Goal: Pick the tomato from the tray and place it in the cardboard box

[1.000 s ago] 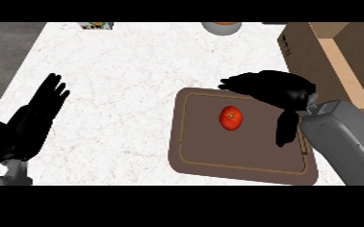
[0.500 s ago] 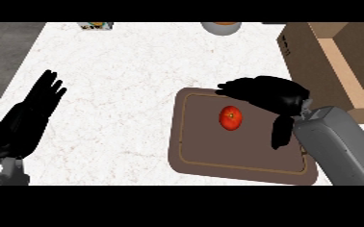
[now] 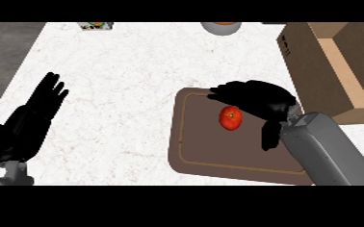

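Left hand (image 3: 35, 113) at the view's left edge: open, fingers straight and up, resting over the counter (image 3: 135, 77). Over the last second it sits slightly higher, otherwise idle.

Tray (image 3: 195, 149) right of centre, brown, flat on the counter. Tomato (image 3: 231, 118) lies on it, upper middle, where it was a second ago.

Right hand (image 3: 259, 101): we note the real change here. It has come down and leftward, and now arches over the tomato's far and right sides. Fingers close together and curved above it, thumb hanging just right of it. Nothing held; we cannot tell if any finger touches the fruit.

We judge this the closing-in before the grasp. The lift and carry remain.

Box (image 3: 320, 67) at the right edge, open, beyond the tray.
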Motion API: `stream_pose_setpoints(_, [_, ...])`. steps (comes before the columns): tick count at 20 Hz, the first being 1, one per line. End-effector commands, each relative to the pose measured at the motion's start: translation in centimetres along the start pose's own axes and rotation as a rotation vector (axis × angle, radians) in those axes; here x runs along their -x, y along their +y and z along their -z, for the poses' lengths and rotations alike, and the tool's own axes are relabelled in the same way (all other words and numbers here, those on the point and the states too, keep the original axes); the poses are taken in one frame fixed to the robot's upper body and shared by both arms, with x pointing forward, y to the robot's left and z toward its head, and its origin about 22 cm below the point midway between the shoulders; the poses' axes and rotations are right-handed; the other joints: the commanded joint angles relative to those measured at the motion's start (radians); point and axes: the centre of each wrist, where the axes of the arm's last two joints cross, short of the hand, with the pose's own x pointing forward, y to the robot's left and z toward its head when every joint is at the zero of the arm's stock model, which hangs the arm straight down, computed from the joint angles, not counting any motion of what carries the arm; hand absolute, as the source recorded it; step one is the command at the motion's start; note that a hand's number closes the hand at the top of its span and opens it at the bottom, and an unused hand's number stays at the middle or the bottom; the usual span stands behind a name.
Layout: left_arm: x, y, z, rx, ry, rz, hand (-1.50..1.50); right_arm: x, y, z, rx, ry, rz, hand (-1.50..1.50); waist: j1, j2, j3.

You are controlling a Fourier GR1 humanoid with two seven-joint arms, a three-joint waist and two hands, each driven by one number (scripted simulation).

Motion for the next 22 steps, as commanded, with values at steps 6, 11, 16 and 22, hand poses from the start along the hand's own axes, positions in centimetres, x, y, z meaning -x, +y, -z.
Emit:
stream_pose_setpoints(6, [0.4, -0.2, 0.1, 0.002, 0.009, 0.009, 0.0, -0.4, 1.5, 1.9, -0.022, 0.035, -0.022, -1.5, 0.0, 0.001, 0.0])
stream_pose_setpoints(11, [-1.1, -0.1, 0.8, -0.017, 0.008, 0.007, 0.0, 0.2, 1.6, 1.3, -0.038, 0.079, -0.038, -1.5, -0.001, 0.0, 0.0])
stream_pose_setpoints(16, [-1.1, 0.6, 0.3, 0.0, 0.005, 0.009, 0.0, -0.3, 2.3, 3.2, -0.028, 0.089, -0.055, -1.5, 0.002, 0.0, 0.0])
stream_pose_setpoints(22, [0.3, 0.1, 0.1, 0.005, 0.012, 0.01, 0.0, 0.5, 2.5, 4.5, -0.077, 0.095, -0.076, -1.5, 0.002, 0.001, 0.0])
